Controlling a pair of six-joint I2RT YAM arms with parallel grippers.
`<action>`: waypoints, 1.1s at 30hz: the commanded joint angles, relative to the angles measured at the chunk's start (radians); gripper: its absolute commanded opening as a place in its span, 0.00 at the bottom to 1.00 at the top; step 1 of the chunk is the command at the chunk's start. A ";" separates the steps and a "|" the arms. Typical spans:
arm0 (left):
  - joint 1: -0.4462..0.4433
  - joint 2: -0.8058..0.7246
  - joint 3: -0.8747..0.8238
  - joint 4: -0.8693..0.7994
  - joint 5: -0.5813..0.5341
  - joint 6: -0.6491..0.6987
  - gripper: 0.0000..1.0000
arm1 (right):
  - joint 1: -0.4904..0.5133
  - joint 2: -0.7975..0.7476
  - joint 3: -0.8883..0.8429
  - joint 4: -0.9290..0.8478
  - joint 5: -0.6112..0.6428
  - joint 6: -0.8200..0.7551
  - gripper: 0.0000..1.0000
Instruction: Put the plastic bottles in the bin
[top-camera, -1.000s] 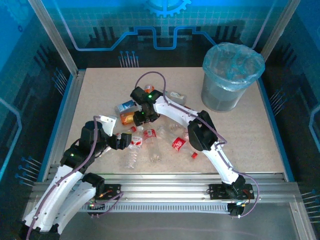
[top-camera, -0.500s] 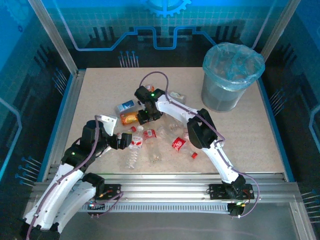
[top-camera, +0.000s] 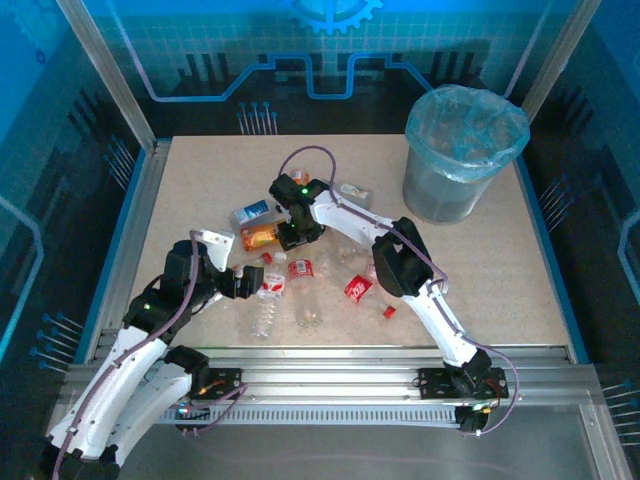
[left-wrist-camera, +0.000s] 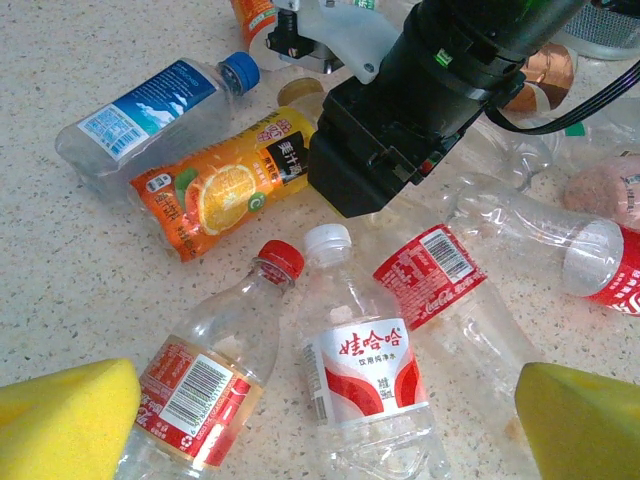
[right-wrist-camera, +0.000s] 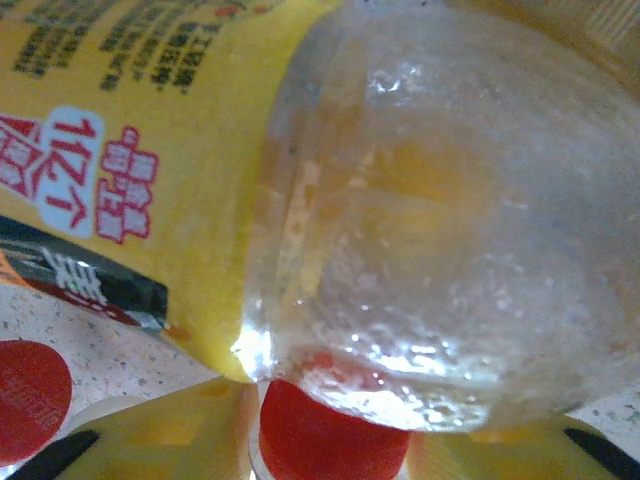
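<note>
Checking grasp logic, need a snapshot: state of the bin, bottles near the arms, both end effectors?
bin: upright, bag-lined
orange-label bottle: on its side
blue-label bottle: on its side, capped
white-cap bottle: on its side, capped
red-cap bottle: on its side, capped
left end effector: open, empty
right end effector: at orange-label bottle, grip unclear

table (top-camera: 500, 265): speckled beige | walls (top-camera: 200, 45): blue-lit, patterned | frame (top-camera: 107, 70): aluminium

The white-capped bottle (left-wrist-camera: 360, 370) carries a red-and-white label reading 娃哈哈; some other labels' print is legible too.
</note>
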 joint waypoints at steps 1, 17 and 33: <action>-0.005 -0.001 0.003 -0.003 -0.018 0.002 0.97 | -0.014 -0.020 0.008 -0.027 -0.011 -0.012 0.37; -0.005 0.033 0.154 -0.054 -0.024 0.074 0.97 | -0.014 -0.253 -0.101 0.007 -0.042 -0.027 0.25; -0.007 0.241 0.496 0.036 0.105 -0.073 0.88 | -0.104 -0.520 0.074 0.021 0.021 -0.190 0.00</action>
